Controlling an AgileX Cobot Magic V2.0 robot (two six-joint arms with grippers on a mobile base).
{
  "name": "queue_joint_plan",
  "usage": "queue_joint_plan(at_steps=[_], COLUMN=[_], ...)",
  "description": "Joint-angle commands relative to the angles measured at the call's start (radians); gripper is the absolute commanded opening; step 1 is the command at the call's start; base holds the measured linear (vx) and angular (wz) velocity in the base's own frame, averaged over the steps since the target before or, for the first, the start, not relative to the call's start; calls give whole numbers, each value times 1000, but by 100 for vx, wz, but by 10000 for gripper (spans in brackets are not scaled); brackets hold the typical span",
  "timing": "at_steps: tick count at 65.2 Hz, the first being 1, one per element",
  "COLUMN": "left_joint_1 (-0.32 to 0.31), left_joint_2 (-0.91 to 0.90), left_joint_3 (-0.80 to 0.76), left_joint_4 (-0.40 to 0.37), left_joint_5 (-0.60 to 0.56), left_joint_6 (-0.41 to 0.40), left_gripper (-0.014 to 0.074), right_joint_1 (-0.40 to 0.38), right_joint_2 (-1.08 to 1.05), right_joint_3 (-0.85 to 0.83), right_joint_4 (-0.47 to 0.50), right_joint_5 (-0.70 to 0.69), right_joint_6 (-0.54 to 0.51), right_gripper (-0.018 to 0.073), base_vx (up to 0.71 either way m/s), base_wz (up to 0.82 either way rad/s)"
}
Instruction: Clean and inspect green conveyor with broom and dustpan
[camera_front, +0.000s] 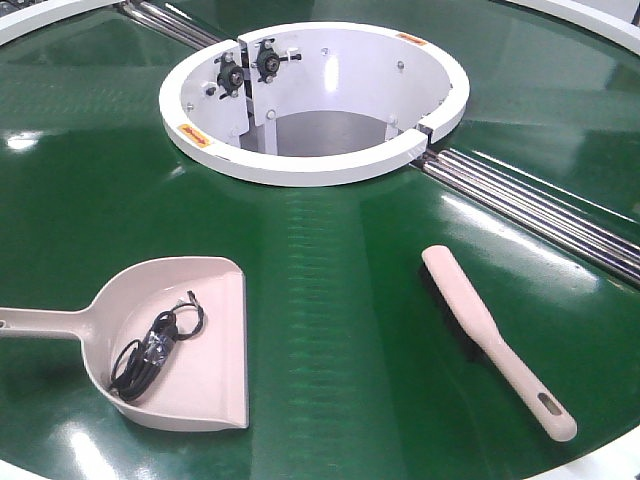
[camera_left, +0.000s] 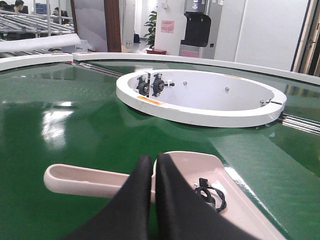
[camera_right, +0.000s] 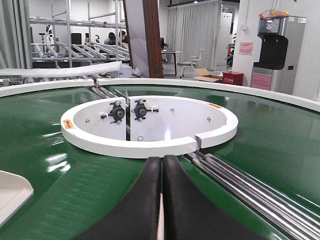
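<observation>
Both claws are clenched on nothing: the left claw (camera_left: 153, 162) shows at the bottom centre of its wrist view with its 2 black fingers pressed together, and the right claw (camera_right: 161, 162) sits the same way at the bottom centre of its own view.

Filling nearly every frame is the very large glossy dark-green conveyor belt (camera_front: 330, 270), faintly ribbed and streaked with glare. At the upper centre of the front view sits the white ring-shaped hub (camera_front: 320, 160) with 2 black bearing fittings on its inner wall. Silver steel rails (camera_front: 540, 205) run from the hub toward the right edge.

Lying on the belt at the lower left of the front view is the wide beige plastic dustpan (camera_front: 200, 370), handle pointing left; a tangled black cable (camera_front: 155, 345) lies inside it. At the lower right, well apart from the dustpan, the slim beige plastic broom (camera_front: 490, 335) lies flat, slotted handle end toward the bottom right corner.
</observation>
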Motion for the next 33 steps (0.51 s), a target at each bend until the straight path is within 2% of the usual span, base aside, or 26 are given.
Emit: queue_joint_plan(at_steps=[1,33], left_joint_1=[3,3], left_joint_2=[-14,-14], left_joint_3=[10,10], left_joint_4=[-8,-8], left_joint_5=[-66,-66], left_joint_6=[-10,-10], left_gripper=[-8,-8], right_joint_1=[-2,-2], right_joint_2=[12,12], right_joint_3=[-28,-28], right_joint_4=[-7,-7], right_joint_5=[-77,-77], right_joint_6=[-8,-8], right_gripper=[-8,-8], base_vx=[0,0], base_wz=[0,0])
